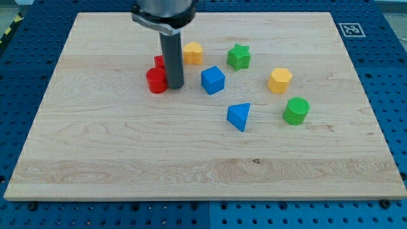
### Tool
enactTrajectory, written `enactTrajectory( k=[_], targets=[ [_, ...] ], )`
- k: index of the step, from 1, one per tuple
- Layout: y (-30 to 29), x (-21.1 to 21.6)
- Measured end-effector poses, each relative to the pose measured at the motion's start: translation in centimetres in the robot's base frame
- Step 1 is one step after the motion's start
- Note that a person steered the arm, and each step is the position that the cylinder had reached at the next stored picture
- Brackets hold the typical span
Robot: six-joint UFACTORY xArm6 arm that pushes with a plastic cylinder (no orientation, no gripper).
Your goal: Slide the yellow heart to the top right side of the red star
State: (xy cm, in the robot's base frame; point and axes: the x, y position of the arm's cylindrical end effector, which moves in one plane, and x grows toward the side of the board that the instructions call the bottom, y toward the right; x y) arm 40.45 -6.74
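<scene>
Yellow heart (193,53) up top, my tip (175,86) beside red cylinder (156,81), red star (159,62) half hidden, no claw in view.

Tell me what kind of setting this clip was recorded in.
Probably a robotics lab bench: a pale wooden board lies on a blue perforated table, a printed black-and-white marker tag sits at the board's corner, and small coloured plastic blocks lie scattered.

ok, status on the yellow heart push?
My tip beside red cylinder. Red star mostly hidden behind rod. Yellow heart just right, untouched.
</scene>
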Motion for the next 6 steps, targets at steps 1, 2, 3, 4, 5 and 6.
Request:
enactTrajectory(
  k=[1,2,3,4,5,6],
  targets=[
    [-1.2,-1.0],
    [0.8,-0.4],
    [5.8,-1.0],
    [6.9,-4.3],
    [6.0,-6.9],
    [5.7,-8.3]
  ],
)
